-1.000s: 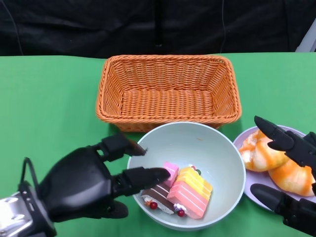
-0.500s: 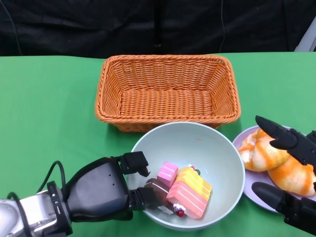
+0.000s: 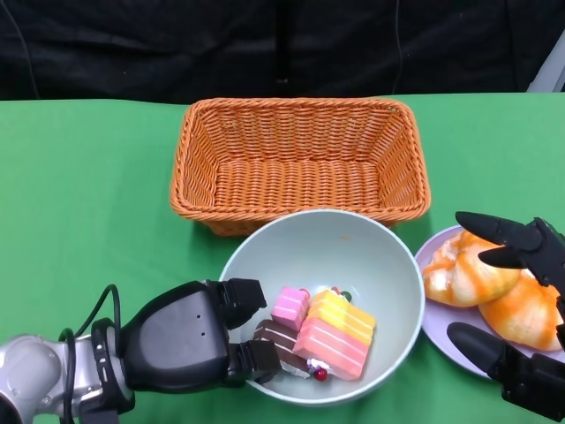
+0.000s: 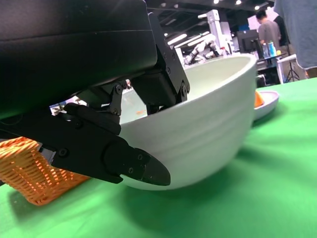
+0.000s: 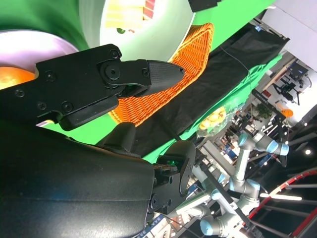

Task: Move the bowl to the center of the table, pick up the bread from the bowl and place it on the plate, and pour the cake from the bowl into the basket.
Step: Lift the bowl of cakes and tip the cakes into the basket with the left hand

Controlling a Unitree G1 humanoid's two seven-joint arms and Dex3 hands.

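The left hand grips the near-left rim of the bowl — fingers hooked over the lip inside, another pressed under the outer wall, a hold that suits tipping. Just beyond its fingertips lie the cake pieces, still in the bowl. Beyond the hand, touching the bowl's far rim, sits the basket, placed to catch the pour. The right hand hangs open, holding nothing, over the bread on the plate — the bread step looks done.
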